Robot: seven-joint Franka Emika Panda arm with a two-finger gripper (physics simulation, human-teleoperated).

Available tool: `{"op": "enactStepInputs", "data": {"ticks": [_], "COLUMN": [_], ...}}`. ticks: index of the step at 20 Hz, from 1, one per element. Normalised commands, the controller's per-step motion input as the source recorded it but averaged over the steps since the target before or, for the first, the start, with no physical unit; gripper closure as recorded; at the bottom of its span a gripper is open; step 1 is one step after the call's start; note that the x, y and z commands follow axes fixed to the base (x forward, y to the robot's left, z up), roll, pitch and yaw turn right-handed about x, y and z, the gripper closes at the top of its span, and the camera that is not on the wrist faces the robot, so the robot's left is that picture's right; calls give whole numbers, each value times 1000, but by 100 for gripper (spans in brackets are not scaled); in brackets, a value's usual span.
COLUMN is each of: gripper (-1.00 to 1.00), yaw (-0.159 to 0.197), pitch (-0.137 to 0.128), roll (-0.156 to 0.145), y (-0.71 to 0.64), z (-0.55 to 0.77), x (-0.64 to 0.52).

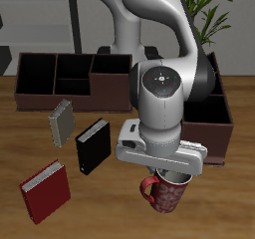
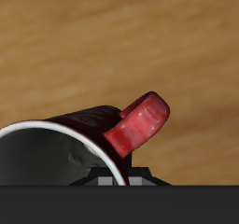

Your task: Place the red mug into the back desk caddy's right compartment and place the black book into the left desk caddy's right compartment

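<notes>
Wooden tabletop [image 1: 110,198], warm brown grain, with a pale floor, dark shelving and a green potted plant [image 1: 211,9] behind the grey-white robot arm [image 1: 164,89].

Item: large red mug [image 1: 165,193] with pale speckling, white interior and red loop handle. It sits near the table's front edge, directly under the arm's two-finger gripper [image 1: 167,175]. The wrist view shows its white rim and handle close against the gripper body, with bare wood beyond.

Item: gripper. The fingers reach down at the mug's rim. They appear to be closed on the rim wall, though the fingertips are hidden in both views, so a firm grasp cannot be confirmed. Whether the mug rests on the wood or is just clear of it cannot be told.

Item: small black hardcover book [image 1: 93,144] with a white page edge, standing upright on the table between a grey-beige book [image 1: 61,120] and a red book [image 1: 46,190], apart from both.

Item: dark red-brown divided caddy [image 1: 60,74], seen broadside at the back of the table.

Item: second like caddy [image 1: 219,119], beside the arm, largely hidden by it.

Step in hand, as judged: the mug stage, at the grasp. Next move calls for a straight lift, then carrying the mug back to the broadside caddy's right compartment, keeping it upright. The black book is untouched.
</notes>
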Motion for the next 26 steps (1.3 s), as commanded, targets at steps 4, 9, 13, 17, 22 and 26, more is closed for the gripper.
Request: {"op": "enactStepInputs", "data": {"ticks": [4, 9, 13, 17, 22, 26], "gripper": [100, 100, 100, 100, 100, 100], "yaw": [25, 38, 36, 22, 16, 7], "pitch": [-39, -69, -48, -13, -39, -42], "roll": [-11, 2, 4, -18, 17, -14], "y": [-104, -218, -266, -324, -123, -85], "z": [604, 876, 705, 476, 311, 338], "x": [-153, -373, -486, -448, -573, -681]}}
